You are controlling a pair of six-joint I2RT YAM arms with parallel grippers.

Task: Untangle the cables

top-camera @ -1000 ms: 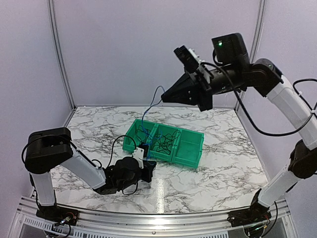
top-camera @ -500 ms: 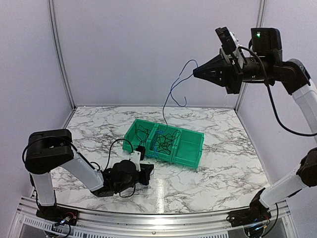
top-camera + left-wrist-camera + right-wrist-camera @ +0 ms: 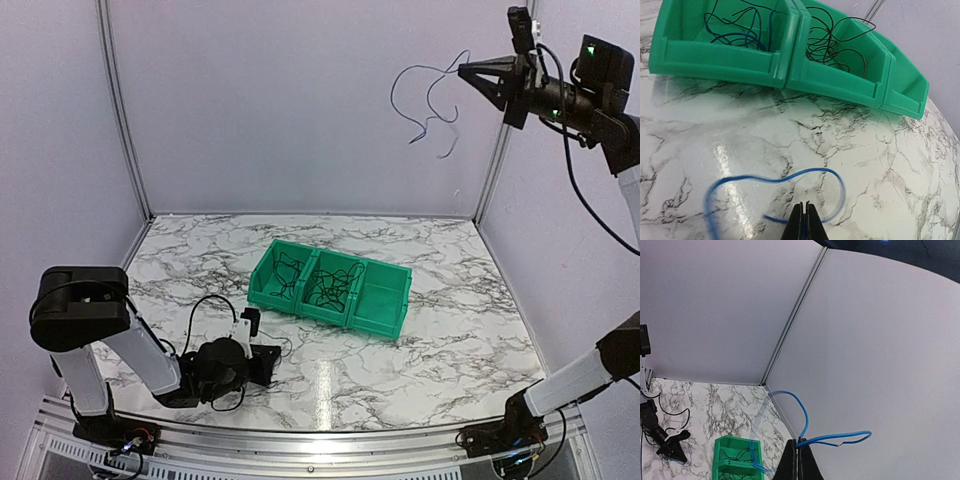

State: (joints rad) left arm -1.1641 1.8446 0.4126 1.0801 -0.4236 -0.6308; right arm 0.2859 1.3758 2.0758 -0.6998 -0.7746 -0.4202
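Your right gripper (image 3: 798, 445) clamped a blue cable (image 3: 840, 436) aloft, your left gripper (image 3: 804, 207) pinched a second blue cable (image 3: 790, 176) low on the table; you probably needed to lay them apart next.

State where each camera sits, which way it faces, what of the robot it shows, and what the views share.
Top external: above and behind the bases, looking down on the table and green bin; both arms show, left gripper low, right gripper raised high.
Left wrist: low over the table, facing the green bin; its shut gripper pinches the low blue cable.
Right wrist: high up, looking about level past its shut gripper and the raised blue cable.
Shared: every view shows the green bin.
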